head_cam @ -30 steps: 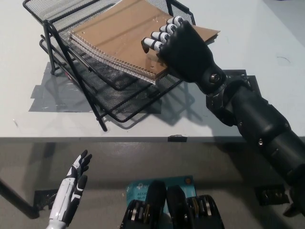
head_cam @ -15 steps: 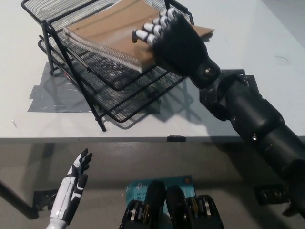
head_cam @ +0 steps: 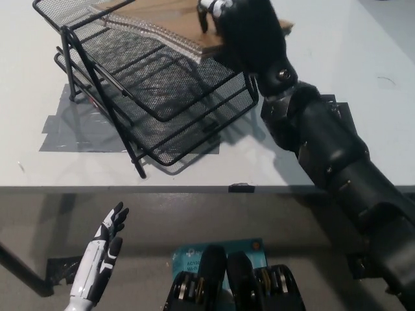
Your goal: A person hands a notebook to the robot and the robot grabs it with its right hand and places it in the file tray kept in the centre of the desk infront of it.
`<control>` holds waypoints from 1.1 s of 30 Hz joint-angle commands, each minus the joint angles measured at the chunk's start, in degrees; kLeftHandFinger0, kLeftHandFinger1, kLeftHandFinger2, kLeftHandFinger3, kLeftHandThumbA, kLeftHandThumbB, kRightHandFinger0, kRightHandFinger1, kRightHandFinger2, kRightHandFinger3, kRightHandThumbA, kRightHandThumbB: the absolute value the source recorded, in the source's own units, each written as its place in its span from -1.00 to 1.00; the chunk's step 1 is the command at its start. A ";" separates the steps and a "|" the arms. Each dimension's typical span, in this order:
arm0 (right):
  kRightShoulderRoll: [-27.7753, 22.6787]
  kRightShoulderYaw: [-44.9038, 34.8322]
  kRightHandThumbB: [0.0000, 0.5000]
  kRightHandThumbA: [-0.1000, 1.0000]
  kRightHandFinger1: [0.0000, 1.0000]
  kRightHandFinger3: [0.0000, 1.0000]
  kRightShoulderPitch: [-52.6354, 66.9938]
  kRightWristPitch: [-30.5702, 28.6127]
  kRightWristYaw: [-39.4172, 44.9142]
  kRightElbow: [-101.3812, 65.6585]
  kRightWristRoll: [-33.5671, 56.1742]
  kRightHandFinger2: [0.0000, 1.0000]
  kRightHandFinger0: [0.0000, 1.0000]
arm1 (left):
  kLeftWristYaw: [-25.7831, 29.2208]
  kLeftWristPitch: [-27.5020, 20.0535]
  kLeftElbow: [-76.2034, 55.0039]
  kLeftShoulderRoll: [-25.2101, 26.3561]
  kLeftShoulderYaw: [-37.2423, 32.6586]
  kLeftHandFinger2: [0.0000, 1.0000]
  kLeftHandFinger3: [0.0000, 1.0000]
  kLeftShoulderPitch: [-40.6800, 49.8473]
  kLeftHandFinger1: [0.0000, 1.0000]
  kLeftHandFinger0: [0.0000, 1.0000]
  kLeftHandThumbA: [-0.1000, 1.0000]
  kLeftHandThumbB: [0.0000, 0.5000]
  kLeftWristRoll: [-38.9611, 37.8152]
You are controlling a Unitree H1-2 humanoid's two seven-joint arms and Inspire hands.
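Notebook [head_cam: 170, 24] held over the top tier of the tray [head_cam: 194, 123], spiral edge toward the front, far part cut off by the picture's top edge. Right hand [head_cam: 243, 29] clamped on its right-hand end, fingers curled over the brown cover, that corner jutting past the tray's right rim. Probably the placing step, nearly done.

To finish well: push further in until the jutting corner clears the rim and the cover sits flat on the mesh. Keep the book level, so the spiral does not snag the wire. Open the fingers only once the weight is on the tray, then draw back up and to the right, clear of the rim, without dragging the cover.

Desk [head_cam: 363, 78] otherwise bare near the tray. Left hand [head_cam: 104, 249] idle below the desk edge, holding nothing, fingers extended and slightly apart.
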 commanded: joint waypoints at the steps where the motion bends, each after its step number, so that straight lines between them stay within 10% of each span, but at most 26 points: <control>1: 1.22 -1.30 -1.00 0.81 -1.00 -0.96 -6.37 0.54 -6.39 1.51 3.61 -0.80 -1.00 | -0.13 -1.44 -2.04 0.59 -0.39 1.00 1.00 -0.57 1.00 1.00 1.00 0.25 -0.17; 7: 2.06 2.49 -1.00 0.40 -1.00 -1.00 -5.68 1.53 -8.28 5.71 1.14 -0.84 -1.00 | -0.57 -0.18 -3.11 0.48 -0.48 1.00 1.00 -0.53 1.00 1.00 1.00 0.35 -1.13; 13: 2.62 5.90 -1.00 0.62 -1.00 -0.91 -5.06 2.35 -6.43 5.73 0.52 -0.93 -1.00 | -0.58 -0.27 -2.84 0.58 -0.51 1.00 1.00 -1.10 1.00 1.00 1.00 0.35 -1.31; 20: 2.93 9.44 -1.00 0.44 -1.00 -0.88 -4.03 2.33 -1.10 0.47 -0.15 -0.81 -1.00 | -0.54 0.06 -2.97 0.92 -0.77 1.00 1.00 -1.48 1.00 1.00 1.00 0.37 -0.18; 25: 1.70 8.29 -0.94 0.62 -1.00 -0.76 -0.18 4.72 23.01 -15.02 6.34 -0.54 -1.00 | -0.73 1.16 -3.35 0.99 -0.88 1.00 1.00 -1.49 1.00 1.00 1.00 0.45 -0.25; 27: -0.07 7.19 -0.57 0.04 -0.83 -0.50 2.00 6.31 37.69 -25.89 14.90 -0.51 -0.95 | -0.93 1.26 -3.41 1.21 -1.05 1.00 1.00 -1.63 1.00 1.00 1.00 0.45 -0.03; 29: -1.51 6.90 -0.42 0.08 -0.76 -0.33 3.04 9.66 46.25 -33.06 19.36 -0.46 -0.90 | -1.11 1.48 -3.64 1.47 -1.15 1.00 1.00 -1.63 1.00 1.00 1.00 0.43 0.22; 32: -5.96 7.26 -0.11 0.10 -0.47 0.26 3.12 21.18 64.96 -47.17 30.78 -0.18 -0.54 | -1.65 0.92 -3.25 1.90 -1.39 1.00 1.00 -2.06 1.00 0.98 1.00 0.36 -0.14; 33: -8.78 7.82 0.17 0.07 0.03 0.59 2.00 26.77 71.62 -52.44 35.92 0.23 -0.05 | -1.57 0.63 -2.80 1.97 -1.38 1.00 1.00 -2.40 1.00 1.00 1.00 0.38 0.01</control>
